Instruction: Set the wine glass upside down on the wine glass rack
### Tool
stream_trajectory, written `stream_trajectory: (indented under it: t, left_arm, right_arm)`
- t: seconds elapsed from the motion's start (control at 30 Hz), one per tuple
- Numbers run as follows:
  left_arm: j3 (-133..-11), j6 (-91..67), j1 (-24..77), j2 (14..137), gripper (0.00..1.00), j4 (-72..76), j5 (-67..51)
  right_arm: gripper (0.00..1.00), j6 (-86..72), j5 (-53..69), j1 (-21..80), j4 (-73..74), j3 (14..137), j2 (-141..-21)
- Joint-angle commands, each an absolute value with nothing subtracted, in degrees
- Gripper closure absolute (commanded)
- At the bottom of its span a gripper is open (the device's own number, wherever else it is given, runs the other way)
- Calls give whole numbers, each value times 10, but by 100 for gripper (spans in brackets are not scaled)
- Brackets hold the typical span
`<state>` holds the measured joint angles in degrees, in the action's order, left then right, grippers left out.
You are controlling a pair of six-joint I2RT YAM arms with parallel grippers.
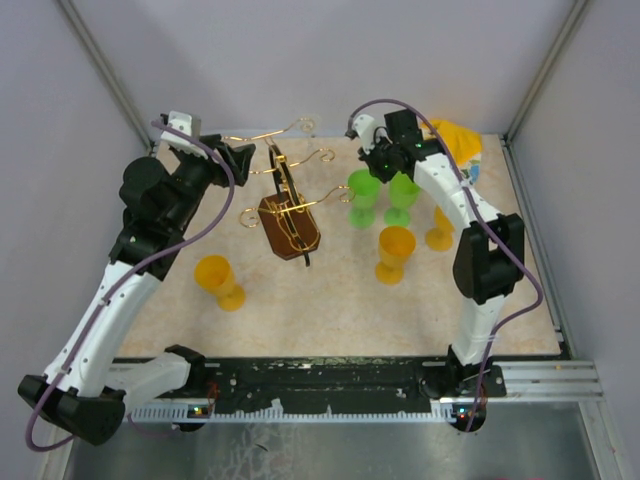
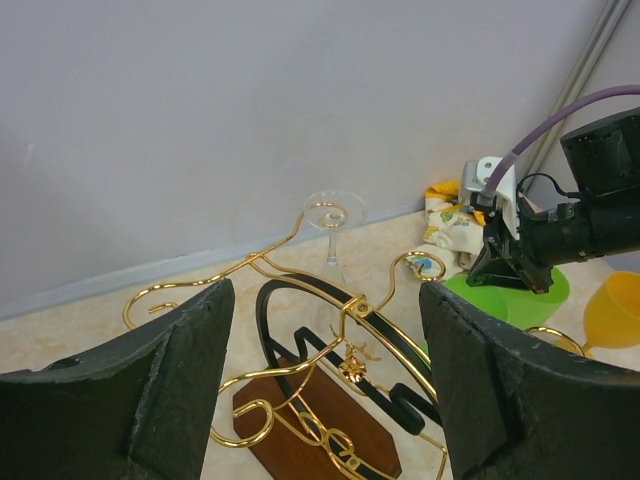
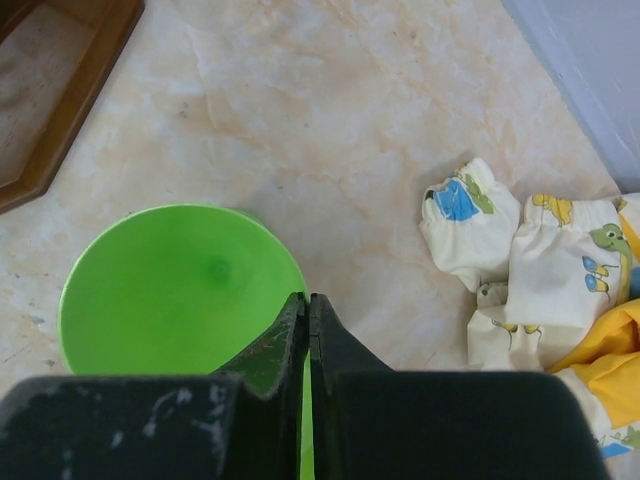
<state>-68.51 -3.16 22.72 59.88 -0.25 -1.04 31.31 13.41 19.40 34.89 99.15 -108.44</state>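
The wine glass rack (image 1: 290,225), gold wire on a brown wooden base, stands mid-table; it also shows in the left wrist view (image 2: 330,430). A clear wine glass (image 2: 333,235) hangs upside down from a far arm of the rack. My left gripper (image 1: 240,160) is open and empty just left of the rack, its fingers (image 2: 160,390) framing the wires. My right gripper (image 1: 375,160) is shut on the rim of a green goblet (image 3: 170,290), one finger inside the bowl and one outside. That goblet (image 1: 362,190) stands upright right of the rack.
A second green goblet (image 1: 403,195) stands beside the held one. Orange goblets stand at the front left (image 1: 218,280), centre right (image 1: 394,252) and right (image 1: 438,232). A printed yellow and white cloth (image 3: 540,250) lies in the far right corner (image 1: 455,140). Walls close in behind.
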Motion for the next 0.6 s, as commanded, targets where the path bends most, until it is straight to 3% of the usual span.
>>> stream_trajectory:
  t: [0.0,0.33,0.57]
  left_arm:
    - [-721,-57,225,603,19,-18,-18]
    - [-891,-235,219,718,12,-155,-3]
    - [-889,-417,188,723,9,-136,-49]
  right_arm:
    - [100,302,90,198,333,1026,-1067]
    - [100,233,-8,198,142,995,-956]
    - [100,181,8,203,-100,884,-853]
